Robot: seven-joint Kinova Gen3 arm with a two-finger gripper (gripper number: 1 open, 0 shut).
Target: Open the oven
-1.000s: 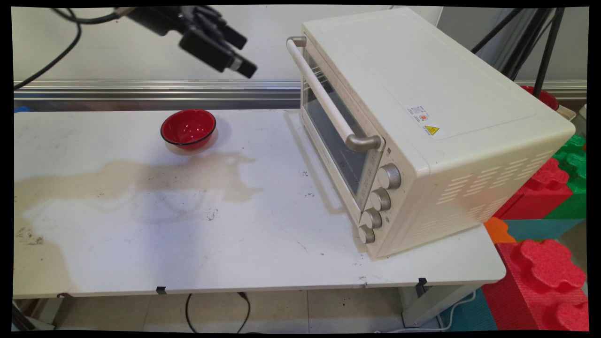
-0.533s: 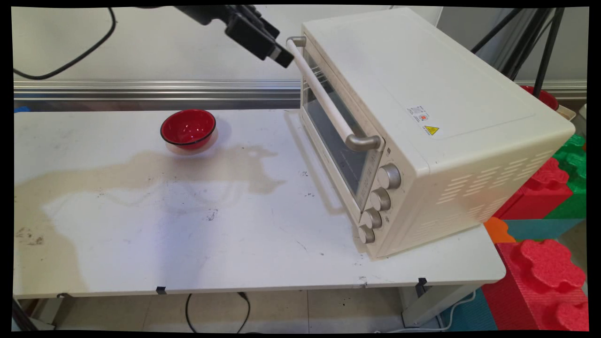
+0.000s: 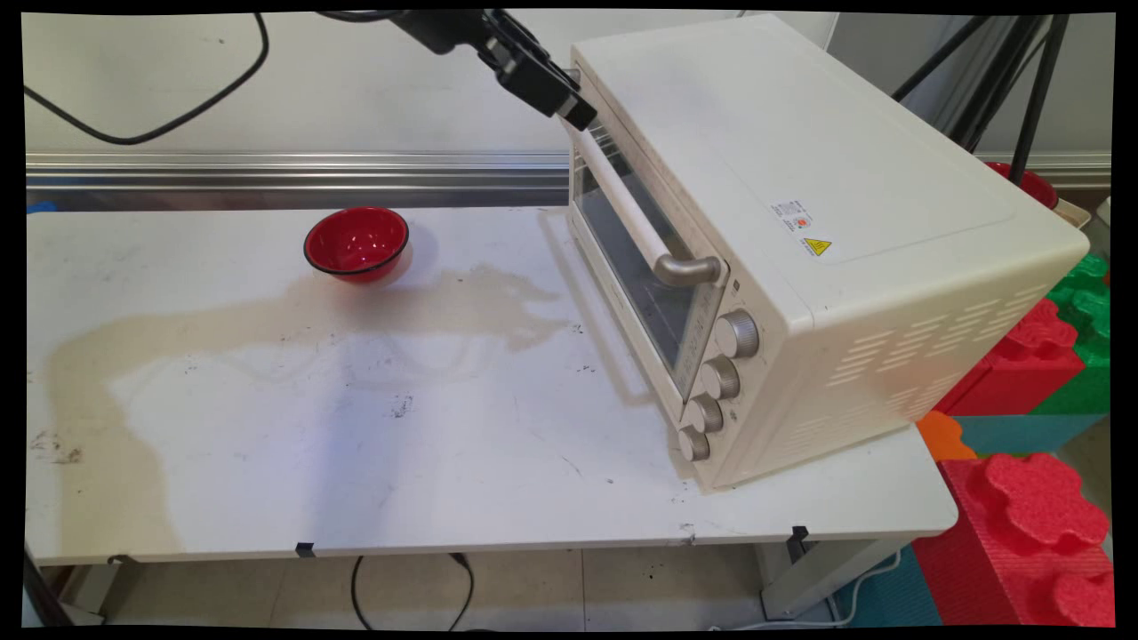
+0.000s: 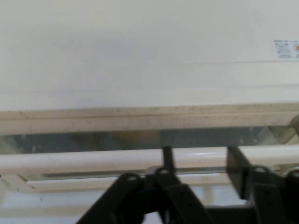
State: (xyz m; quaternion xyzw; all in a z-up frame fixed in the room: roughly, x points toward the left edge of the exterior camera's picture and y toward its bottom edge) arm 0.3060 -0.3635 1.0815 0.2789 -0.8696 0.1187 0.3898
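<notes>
A cream toaster oven (image 3: pixel 800 178) stands on the right half of the white table (image 3: pixel 356 462), its glass door shut. A long pale handle (image 3: pixel 631 213) runs across the top of the door. My black gripper (image 3: pixel 573 111) is up at the far end of that handle, by the oven's top front edge. In the hand view the handle (image 4: pixel 70 161) lies crosswise right at my fingertips (image 4: pixel 236 163), with the oven's top (image 4: pixel 140 51) filling the picture above it. My gripper (image 4: pixel 201 156) is open and holds nothing.
A red bowl (image 3: pixel 356 242) sits at the back of the table, left of the oven. Several knobs (image 3: pixel 720 378) line the oven's near front corner. Red and green foam blocks (image 3: pixel 1031 498) stack up off the table's right end. Black tripod legs (image 3: pixel 1031 80) stand behind the oven.
My gripper has travelled right along the top of the main view, from above the bowl's side to the far end of the oven handle. The bowl and the oven have stayed put.
</notes>
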